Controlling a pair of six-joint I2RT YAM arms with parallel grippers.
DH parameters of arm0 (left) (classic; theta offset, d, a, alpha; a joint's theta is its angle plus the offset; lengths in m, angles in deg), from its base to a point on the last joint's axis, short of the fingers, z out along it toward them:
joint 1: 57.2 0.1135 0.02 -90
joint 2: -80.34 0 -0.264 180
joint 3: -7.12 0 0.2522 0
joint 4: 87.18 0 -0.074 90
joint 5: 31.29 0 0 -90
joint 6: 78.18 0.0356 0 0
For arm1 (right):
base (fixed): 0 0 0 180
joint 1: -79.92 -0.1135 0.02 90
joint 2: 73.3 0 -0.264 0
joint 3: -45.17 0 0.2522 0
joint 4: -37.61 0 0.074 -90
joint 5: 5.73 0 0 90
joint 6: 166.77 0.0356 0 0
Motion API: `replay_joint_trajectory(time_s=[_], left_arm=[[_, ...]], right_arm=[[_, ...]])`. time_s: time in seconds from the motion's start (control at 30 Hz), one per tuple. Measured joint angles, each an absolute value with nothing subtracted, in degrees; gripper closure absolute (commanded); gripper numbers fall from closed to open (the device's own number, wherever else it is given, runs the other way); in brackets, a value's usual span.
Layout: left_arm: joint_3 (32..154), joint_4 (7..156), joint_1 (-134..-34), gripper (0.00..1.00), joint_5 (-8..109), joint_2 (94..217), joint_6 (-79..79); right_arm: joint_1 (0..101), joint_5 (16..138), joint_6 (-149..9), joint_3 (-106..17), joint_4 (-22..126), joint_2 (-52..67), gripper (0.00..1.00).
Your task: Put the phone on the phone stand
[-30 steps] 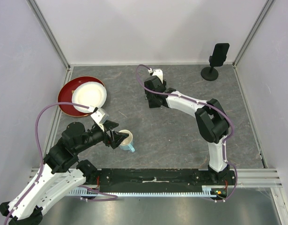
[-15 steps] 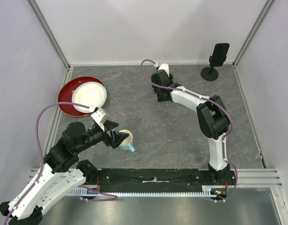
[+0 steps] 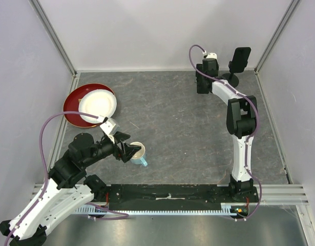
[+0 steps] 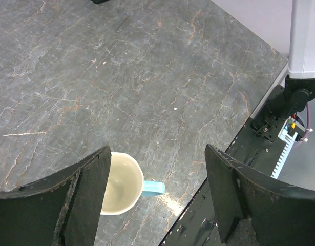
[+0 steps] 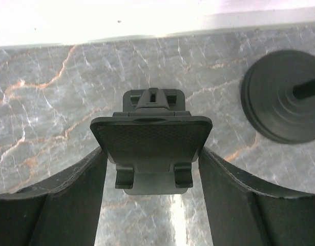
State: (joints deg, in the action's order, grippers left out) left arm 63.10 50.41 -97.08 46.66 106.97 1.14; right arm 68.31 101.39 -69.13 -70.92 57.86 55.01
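Right gripper [image 3: 201, 86], jaws clamped on black textured item [image 5: 151, 134]: carried from mid-tabletop to far right corner, just beside round-based stand [image 3: 230, 80]; placement judged near. Left gripper [image 4: 157, 169]: jaws open

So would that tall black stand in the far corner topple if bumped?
Possibly, if hit high: the tall stand carries a dark slab atop a thin pole. Its round base looks broad, so a low nudge probably just slides it.
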Motion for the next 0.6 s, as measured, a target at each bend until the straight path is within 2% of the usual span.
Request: replay_joint_trajectory(time_s=[0.13, 0.33, 0.4, 0.43, 0.47, 0.53, 0.57, 0.6], left_arm=[[63.0, 50.4, -97.1, 0.20, 46.7, 107.1, 1.1], [63.0, 50.4, -97.1, 0.20, 46.7, 107.8, 1.1], [63.0, 50.4, -97.1, 0.20, 46.7, 108.0, 1.1], [63.0, 50.4, -97.1, 0.20, 46.7, 108.1, 1.1], [63.0, 50.4, -97.1, 0.20, 46.6, 108.3, 1.1], [63.0, 50.4, -97.1, 0.20, 46.7, 108.4, 1.1], [63.0, 50.5, -97.1, 0.20, 46.7, 108.4, 1.1], [62.9, 50.4, -97.1, 0.20, 46.7, 108.4, 1.1]], right_arm=[[69.5, 98.7, -70.3, -74.9, 57.5, 57.8, 0.95], [70.7, 95.4, -71.2, -76.8, 57.1, 59.3, 0.89], [70.9, 94.7, -71.4, -76.9, 56.9, 59.5, 0.84], [71.0, 94.5, -71.5, -77.0, 56.8, 59.5, 0.80], [71.0, 94.3, -71.6, -77.0, 56.7, 59.6, 0.69], [71.1, 94.2, -71.7, -77.1, 56.7, 59.6, 0.58], [71.1, 94.1, -71.7, -77.1, 56.7, 59.6, 0.46], [71.1, 93.9, -71.7, -77.1, 56.7, 59.6, 0.39]])
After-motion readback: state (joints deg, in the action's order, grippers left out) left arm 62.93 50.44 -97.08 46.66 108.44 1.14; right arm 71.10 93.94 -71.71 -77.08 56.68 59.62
